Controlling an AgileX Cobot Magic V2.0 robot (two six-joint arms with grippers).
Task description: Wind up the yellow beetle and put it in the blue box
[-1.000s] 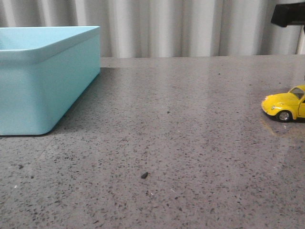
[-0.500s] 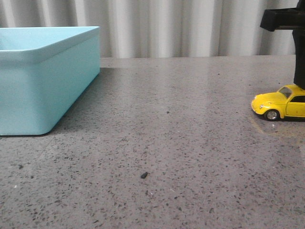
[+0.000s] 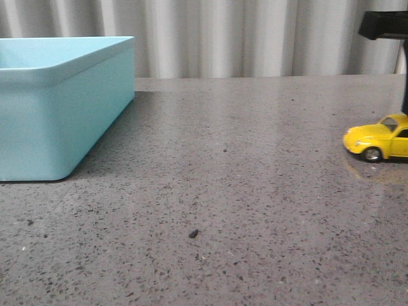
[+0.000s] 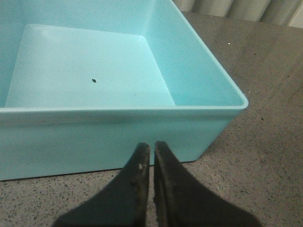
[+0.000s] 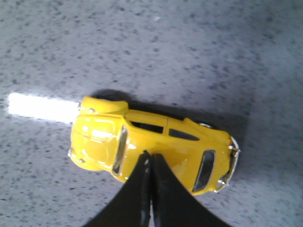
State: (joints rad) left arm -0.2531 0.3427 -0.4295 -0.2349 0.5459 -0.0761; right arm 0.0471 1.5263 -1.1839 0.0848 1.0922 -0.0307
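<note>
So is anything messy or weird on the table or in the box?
Only small things: a dark speck on the floor of the blue box, and a dark crumb on the table. The yellow beetle stands upright on its wheels.

No legible text, label, brand, number or sign was found in any view. The yellow beetle [image 5: 151, 149] bore no readable marking, and the walls of the blue box [image 3: 64, 115] were plain. The table [image 3: 242, 191] carried none.
</note>
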